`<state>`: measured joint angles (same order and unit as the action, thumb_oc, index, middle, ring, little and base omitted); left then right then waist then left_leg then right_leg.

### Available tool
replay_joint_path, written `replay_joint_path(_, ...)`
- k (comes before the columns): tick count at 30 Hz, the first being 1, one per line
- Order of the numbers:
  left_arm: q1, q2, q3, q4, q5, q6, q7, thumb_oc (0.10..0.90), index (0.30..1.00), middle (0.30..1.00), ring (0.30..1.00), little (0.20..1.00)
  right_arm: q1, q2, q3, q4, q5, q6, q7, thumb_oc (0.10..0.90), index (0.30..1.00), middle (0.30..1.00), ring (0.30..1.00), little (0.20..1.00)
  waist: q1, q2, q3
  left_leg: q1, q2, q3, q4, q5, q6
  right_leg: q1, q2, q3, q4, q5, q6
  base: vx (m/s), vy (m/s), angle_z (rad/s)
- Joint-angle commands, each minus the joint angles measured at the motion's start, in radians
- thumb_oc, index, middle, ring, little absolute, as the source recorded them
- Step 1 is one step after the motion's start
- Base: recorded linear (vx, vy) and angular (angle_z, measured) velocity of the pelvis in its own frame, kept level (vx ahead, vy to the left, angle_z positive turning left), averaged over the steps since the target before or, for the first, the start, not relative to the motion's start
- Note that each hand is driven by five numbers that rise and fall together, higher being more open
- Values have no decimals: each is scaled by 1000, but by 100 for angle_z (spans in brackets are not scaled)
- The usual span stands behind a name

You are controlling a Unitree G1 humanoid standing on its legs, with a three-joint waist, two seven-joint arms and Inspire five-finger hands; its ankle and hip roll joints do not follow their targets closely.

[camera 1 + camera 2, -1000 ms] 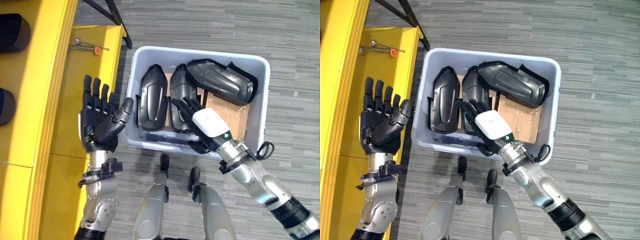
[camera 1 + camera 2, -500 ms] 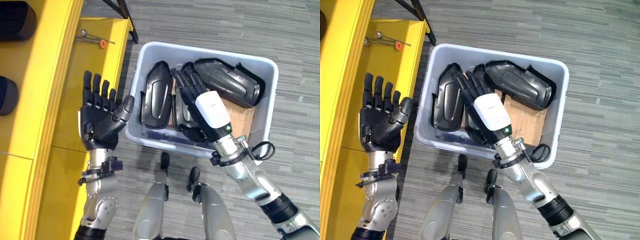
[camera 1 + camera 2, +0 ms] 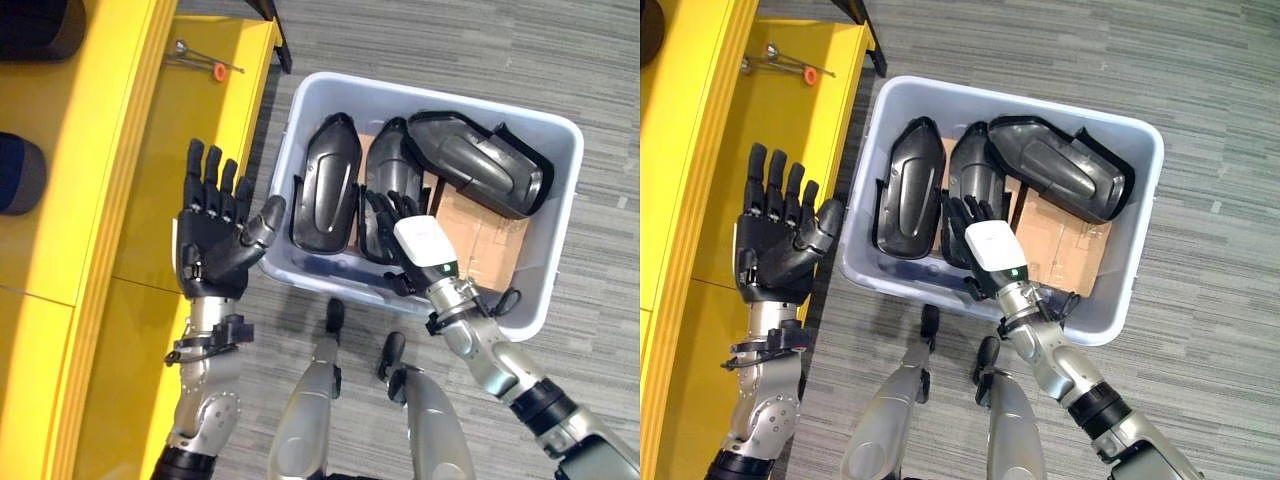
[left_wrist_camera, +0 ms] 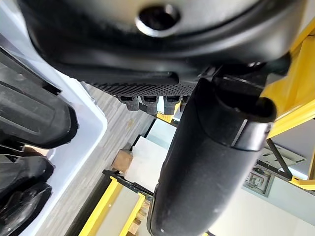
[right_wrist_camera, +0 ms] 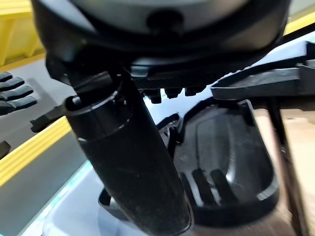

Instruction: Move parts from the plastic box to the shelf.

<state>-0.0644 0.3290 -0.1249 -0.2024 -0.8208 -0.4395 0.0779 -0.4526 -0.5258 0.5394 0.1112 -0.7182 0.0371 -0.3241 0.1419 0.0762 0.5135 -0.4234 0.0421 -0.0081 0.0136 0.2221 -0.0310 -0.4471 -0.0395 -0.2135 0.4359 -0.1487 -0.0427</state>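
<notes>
A pale grey plastic box stands on the floor with three black moulded parts in it. The left part and the middle part lie side by side. The third part lies across the far right corner. My right hand, with a white cover on its back, is inside the box at the middle part's near end, fingers straight and holding nothing. My left hand is open, palm up, just outside the box's left wall and empty.
The yellow shelf runs along the left. A thin tool with an orange tip lies on its lower board, and dark round objects sit on the level above. Brown cardboard covers the box's bottom on the right. Grey carpet surrounds the box.
My right hand has drawn back from a far reach over the middle part to its near end. The view has shifted. My left hand keeps its pose.
</notes>
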Motion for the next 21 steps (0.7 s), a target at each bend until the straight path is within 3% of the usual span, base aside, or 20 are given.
replay_joint_path(1, -28, -5, -1, -71, -12, -88, -50, 900, 1000, 1000, 1000, 1000, -63, 26, 16, -107, -58, -22, -21, 900, 1000, 1000, 1000, 1000, 3, 5, -59, 23, -28, 46, -52, -14, 11, 33, -2, -37, -47, 49, 47, 17, -5, 3)
replay_joint_path(9, -44, -2, -13, -63, -90, -65, -123, 900, 1000, 1000, 1000, 1000, -98, 29, 17, -44, -80, 6, -60, 900, 1000, 1000, 1000, 1000, 13, 5, -44, 10, -32, 50, -46, -16, 17, 20, -10, -55, -39, 55, 53, 12, -2, 7)
replay_joint_path(17, -44, 3, -33, -58, -85, -72, -142, 900, 1000, 1000, 1000, 1000, -120, 55, 10, 66, -61, 130, -109, 900, 1000, 1000, 1000, 1000, 20, 16, -30, -1, -32, 57, -42, -15, 20, 9, -16, -63, -21, 50, 53, 17, 6, 3)
replay_joint_path(21, -39, 5, -41, -57, -96, -75, -143, 900, 1000, 1000, 1000, 1000, -82, 70, -6, 73, -33, 131, -178, 900, 1000, 1000, 1000, 1000, 12, 19, -20, -1, -30, 66, -43, -17, 22, 4, -18, -63, -19, 53, 54, 0, 0, 0)
